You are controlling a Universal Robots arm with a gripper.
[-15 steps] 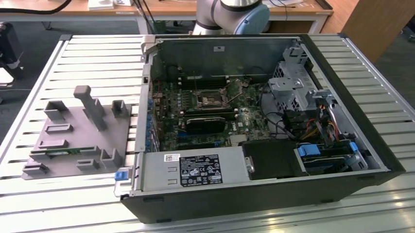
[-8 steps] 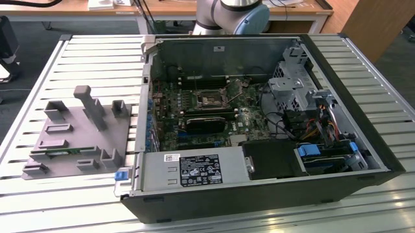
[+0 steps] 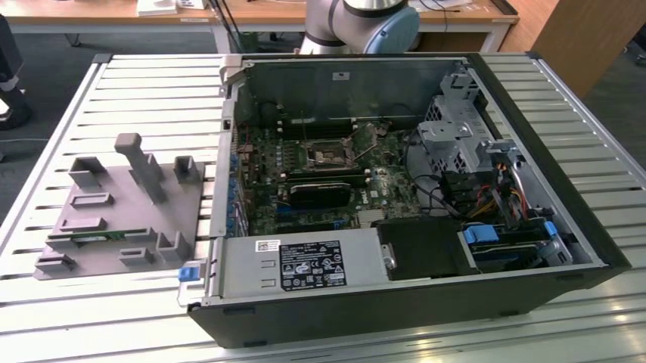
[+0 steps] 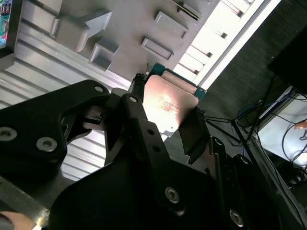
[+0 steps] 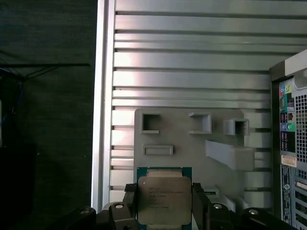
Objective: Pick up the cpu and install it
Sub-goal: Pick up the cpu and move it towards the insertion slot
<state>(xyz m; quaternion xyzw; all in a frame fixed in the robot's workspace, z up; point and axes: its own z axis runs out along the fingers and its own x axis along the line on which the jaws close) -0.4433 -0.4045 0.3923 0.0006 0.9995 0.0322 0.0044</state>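
In both wrist views the cpu [image 5: 163, 196] [image 4: 169, 101], a flat square chip with a shiny metal top and a green rim, sits between my gripper's [image 5: 164, 207] [image 4: 165, 125] black fingers [image 5: 129, 201], which are shut on two of its opposite edges. It hangs above the grey holder plate [image 5: 192, 143] [image 4: 120, 28] on the slatted table. In the exterior view the open computer case [image 3: 565, 227] lies on its side, and the square cpu socket [image 3: 328, 156] shows on the motherboard.
The grey holder plate [image 3: 121, 212] with upright blocks lies at the exterior view's left of the case and carries a green memory stick [image 3: 96, 236]. The case's rear panel [image 5: 290, 143] is beside the plate. The slatted table's edge [image 5: 101, 96] borders dark floor.
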